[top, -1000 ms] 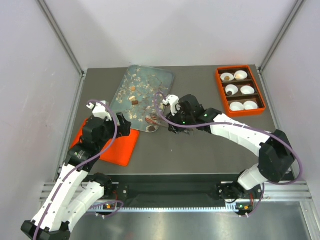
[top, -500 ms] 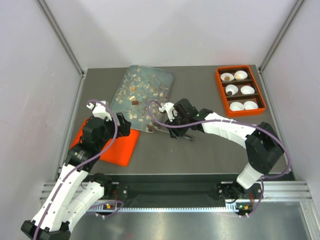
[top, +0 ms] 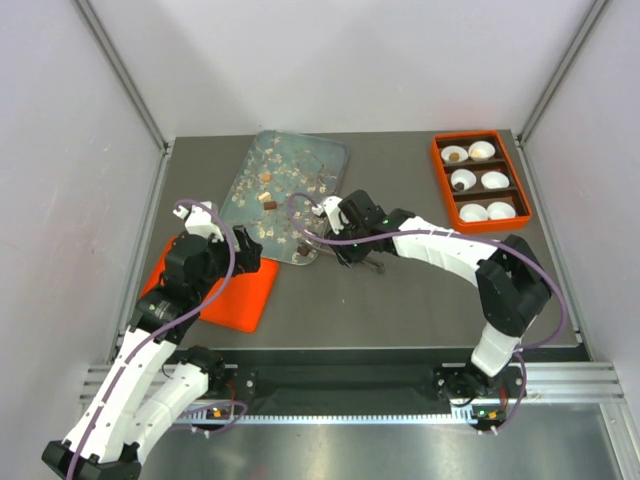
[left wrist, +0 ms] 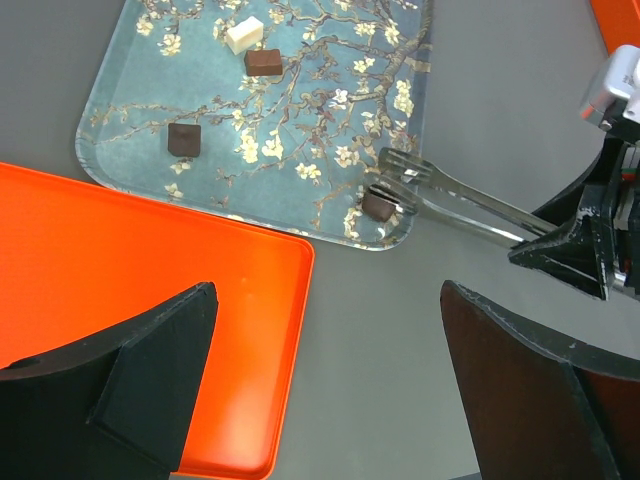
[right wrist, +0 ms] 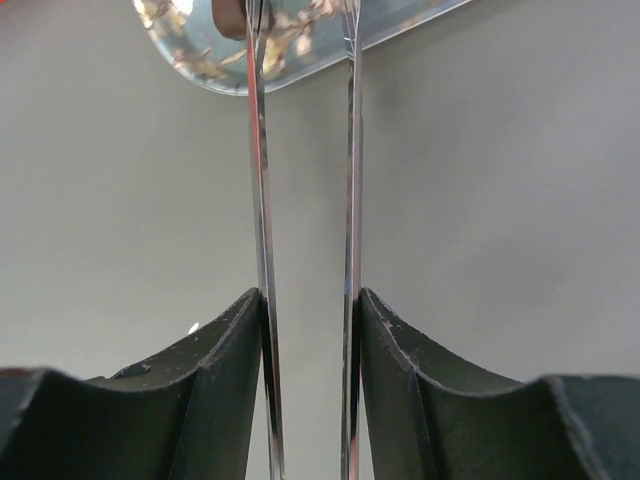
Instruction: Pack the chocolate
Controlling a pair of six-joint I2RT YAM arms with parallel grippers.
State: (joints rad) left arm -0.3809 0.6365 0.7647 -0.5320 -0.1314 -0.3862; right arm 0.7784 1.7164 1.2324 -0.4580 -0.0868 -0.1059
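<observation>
The right gripper (right wrist: 307,310) pinches the tongs (left wrist: 450,195) by both arms, with the tips apart and one of them at a chocolate (left wrist: 377,206) at the near corner of the flowered tray (left wrist: 300,120) (firm contact cannot be confirmed). The left gripper (left wrist: 328,340) hangs spread above the orange lid (left wrist: 150,280), holding nothing. The orange box (top: 437,170) of paper cups (top: 472,212) stands well apart across the tabletop (top: 420,290); nothing lies between.

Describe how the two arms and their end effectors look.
The left arm and right arm have white rounded shells, black joints and purple cables looping alongside. The left end effector and right end effector carry black wedge-shaped fingers.
</observation>
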